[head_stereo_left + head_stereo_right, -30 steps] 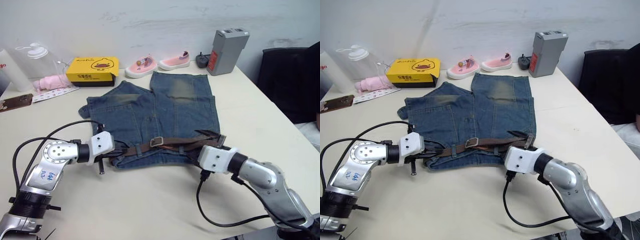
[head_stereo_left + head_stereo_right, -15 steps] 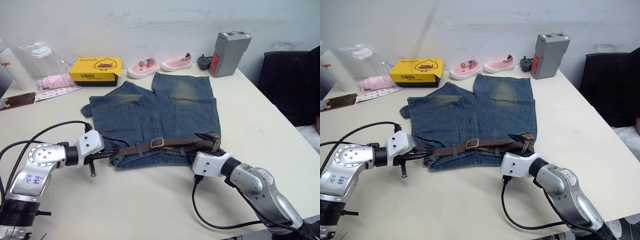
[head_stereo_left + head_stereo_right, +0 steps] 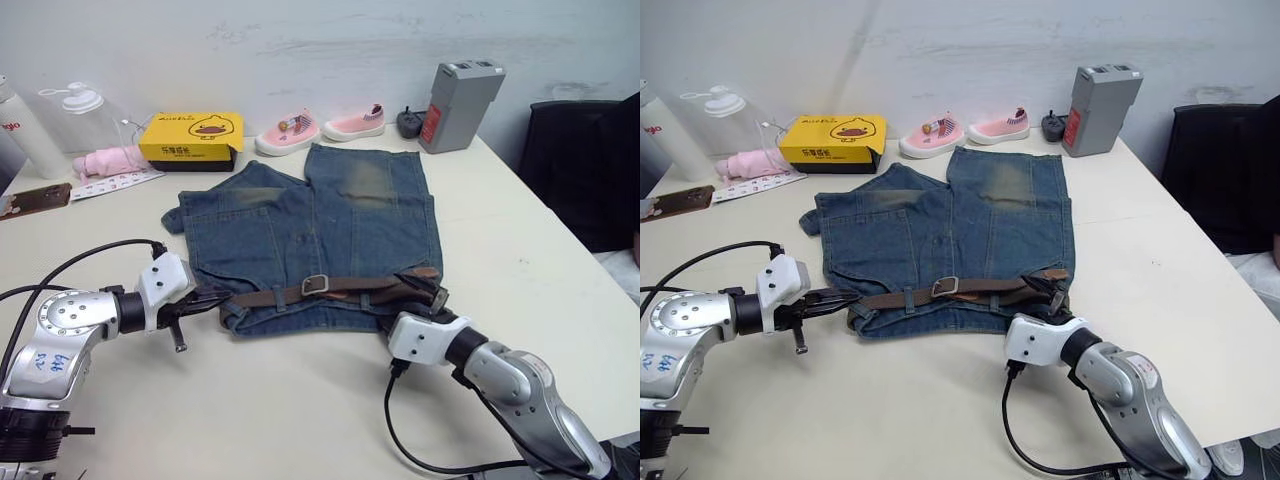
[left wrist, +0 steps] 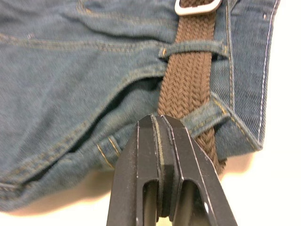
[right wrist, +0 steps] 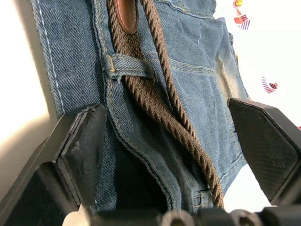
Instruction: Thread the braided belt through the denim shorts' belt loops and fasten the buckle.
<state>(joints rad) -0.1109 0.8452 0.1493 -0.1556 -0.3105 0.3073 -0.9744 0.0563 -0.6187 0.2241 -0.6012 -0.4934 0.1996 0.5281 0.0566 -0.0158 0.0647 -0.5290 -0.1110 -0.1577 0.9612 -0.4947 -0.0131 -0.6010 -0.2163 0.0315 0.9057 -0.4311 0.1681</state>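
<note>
The denim shorts lie flat on the table, waistband toward me. The braided belt runs along the waistband through the belt loops, and the silver buckle sits near the middle. Its brown leather-tipped end lies at the right hip, past another loop. My left gripper is shut, and its tips rest at the waistband's left end beside the belt. My right gripper stands open at the waistband's right corner. Its fingers straddle the cloth and belt without closing on them.
Along the far wall stand a yellow box, two pink shoes, a grey device and bottles. A phone lies at the far left. A black chair stands off the right edge.
My left arm has drawn back to the left, so only its fingertips reach the shorts. My right arm has moved down a little. The belt stays on the waistband.
</note>
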